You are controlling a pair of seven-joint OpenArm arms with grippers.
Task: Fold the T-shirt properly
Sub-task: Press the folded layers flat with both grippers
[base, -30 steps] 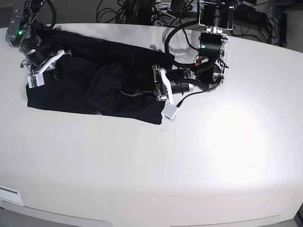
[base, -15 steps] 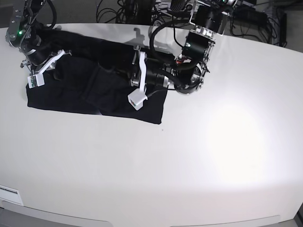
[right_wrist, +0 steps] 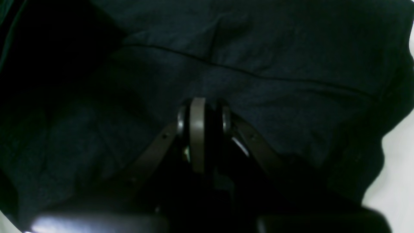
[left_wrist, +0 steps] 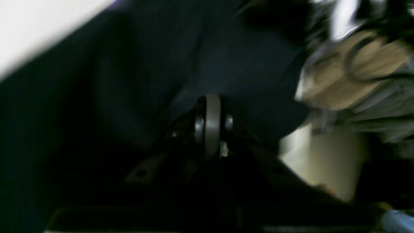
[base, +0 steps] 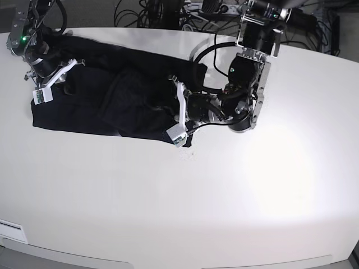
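The black T-shirt [base: 112, 101] lies crumpled in a long band across the table's far left, plain side showing. My left gripper [base: 165, 109] lies low over the shirt's right end. In the left wrist view, which is blurred, the left gripper [left_wrist: 210, 106] has its fingers together against the dark T-shirt [left_wrist: 226, 58]; I cannot tell if cloth is pinched. My right gripper [base: 66, 85] sits on the shirt's upper left part. In the right wrist view the right gripper [right_wrist: 207, 113] stands nearly closed with dark cloth between its fingers, on the T-shirt [right_wrist: 258, 48] just below a seam.
The white table [base: 224, 196] spreads wide to the front and right of the shirt. Cables and equipment [base: 168, 11] crowd the space behind the table's far edge. A black cable loops from the left arm [base: 247, 84] over the shirt's right end.
The left gripper swept left across the shirt from its right edge, then came back right and lower. The shirt's right lower corner has stayed in place. The right arm has not moved.
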